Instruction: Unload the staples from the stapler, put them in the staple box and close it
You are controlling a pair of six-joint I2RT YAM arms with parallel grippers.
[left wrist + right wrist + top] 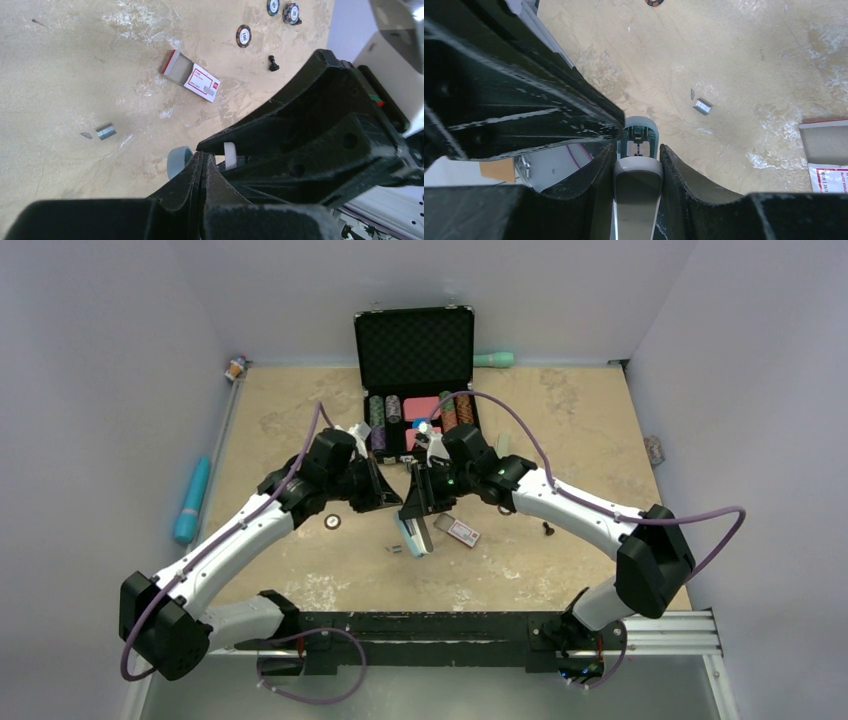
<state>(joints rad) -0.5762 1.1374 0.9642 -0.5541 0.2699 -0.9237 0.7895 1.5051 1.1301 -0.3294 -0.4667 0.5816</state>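
Observation:
My right gripper (418,508) is shut on the stapler (414,536), a teal and grey one held nose-down well above the table. In the right wrist view the jaws clamp its grey top (638,185) from both sides, with the teal base beyond. My left gripper (386,496) is shut with its tips (202,159) right beside the stapler's teal end (177,161); nothing shows between its jaws. A short silver strip of staples (106,131) lies loose on the table below the stapler. It also shows in the right wrist view (703,106) and the top view (395,549).
A small red-and-white box (463,532) lies open just right of the stapler. A poker chip (333,521) and a small black piece (548,529) lie nearby. An open black case (413,340) with chips stands behind. A blue cylinder (192,500) lies at the left edge.

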